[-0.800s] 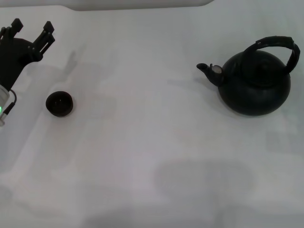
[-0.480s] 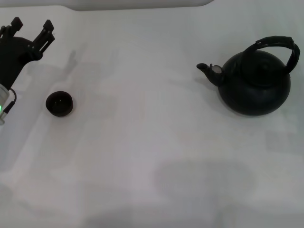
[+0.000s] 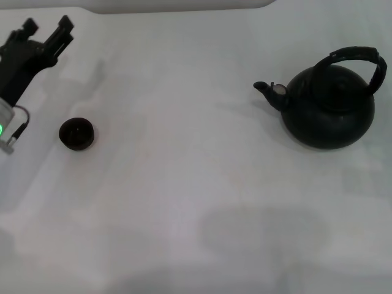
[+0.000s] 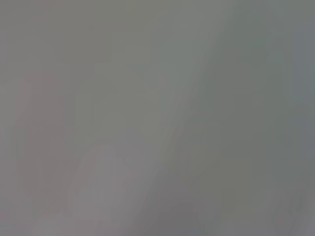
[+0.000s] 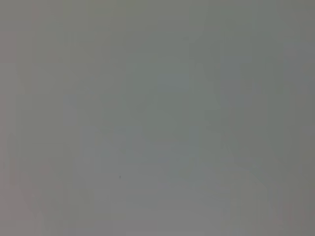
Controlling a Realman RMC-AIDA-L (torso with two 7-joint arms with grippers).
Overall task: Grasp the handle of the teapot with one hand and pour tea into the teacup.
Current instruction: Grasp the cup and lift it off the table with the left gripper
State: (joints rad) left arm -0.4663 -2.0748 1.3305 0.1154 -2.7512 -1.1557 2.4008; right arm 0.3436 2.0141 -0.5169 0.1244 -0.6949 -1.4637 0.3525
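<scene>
The round black teapot (image 3: 331, 110) stands upright on the white table at the right of the head view, its short spout (image 3: 269, 90) pointing left with a pale spot near the tip. Its thick black arched handle (image 3: 355, 58) loops over the top. The tiny dark teacup (image 3: 76, 134) sits at the left. My left gripper (image 3: 48, 29) is open and empty at the far left, above and behind the teacup, apart from it. My right gripper is not in view. Both wrist views show only plain grey surface.
The white table (image 3: 184, 184) spreads across the whole head view. A pale raised edge (image 3: 177, 5) runs along the back. A soft shadow lies on the table near the front middle.
My left gripper has moved a little up and away from the teacup, toward the back right. The teapot and the teacup have not moved.
</scene>
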